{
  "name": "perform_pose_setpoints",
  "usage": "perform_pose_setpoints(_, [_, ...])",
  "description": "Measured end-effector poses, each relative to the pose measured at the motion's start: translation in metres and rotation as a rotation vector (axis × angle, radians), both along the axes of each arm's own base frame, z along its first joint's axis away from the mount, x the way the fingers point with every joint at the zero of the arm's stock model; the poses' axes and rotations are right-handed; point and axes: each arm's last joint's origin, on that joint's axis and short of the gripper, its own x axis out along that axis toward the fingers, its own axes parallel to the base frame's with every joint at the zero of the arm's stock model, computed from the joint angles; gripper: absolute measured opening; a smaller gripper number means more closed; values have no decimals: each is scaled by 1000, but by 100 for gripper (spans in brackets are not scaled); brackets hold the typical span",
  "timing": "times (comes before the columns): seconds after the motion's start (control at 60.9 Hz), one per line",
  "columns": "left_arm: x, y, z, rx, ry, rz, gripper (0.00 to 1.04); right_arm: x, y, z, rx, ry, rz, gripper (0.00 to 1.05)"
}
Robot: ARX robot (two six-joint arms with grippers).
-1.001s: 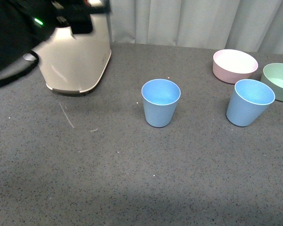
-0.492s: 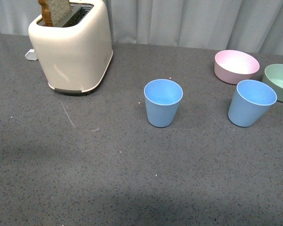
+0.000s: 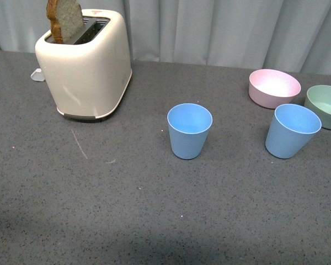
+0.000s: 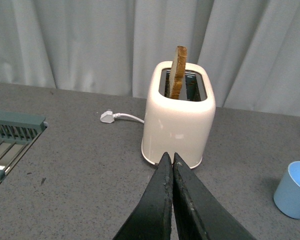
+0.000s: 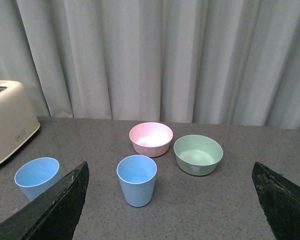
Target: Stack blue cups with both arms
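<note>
Front view shows neither arm, so read your pincers from the wrist cameras. Your left pincer (image 4: 169,156) is closed on nothing, jaws pressed together. It points at the cream toaster (image 4: 179,120) straight ahead of it, where a slice of toast (image 4: 177,72) stands in one slot. The centre blue cup (image 4: 294,190) sits off to that pincer's right, well apart and only partly in frame.

Your right pincer (image 5: 169,170) is spread wide and empty above the bench (image 5: 215,210). The bowl-side blue cup (image 5: 138,180) stands ahead of it, roughly on the line between its jaws. The pink bowl (image 5: 151,139) and pale green bowl (image 5: 198,154) lie just beyond. Both cups are upright, mouths up, well apart from each other, and nothing touches them.

Stacking looks not yet begun; the next step is the approach. You will likely want to bring the right pincer forward and down over the bowl-side cup and close across its wall without nudging the bowls. The left pincer needs to open and swing off the toaster toward the centre cup to steady it. Tapered walls may slip, so grip squarely.
</note>
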Motion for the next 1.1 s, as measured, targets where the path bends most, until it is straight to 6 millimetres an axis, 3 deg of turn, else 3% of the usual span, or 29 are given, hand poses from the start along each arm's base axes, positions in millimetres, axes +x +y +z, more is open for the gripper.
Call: perform_pose_setpoints(1.1, [-43,0,11,0,-36,-6,4,0,0,0,0,0,0,95])
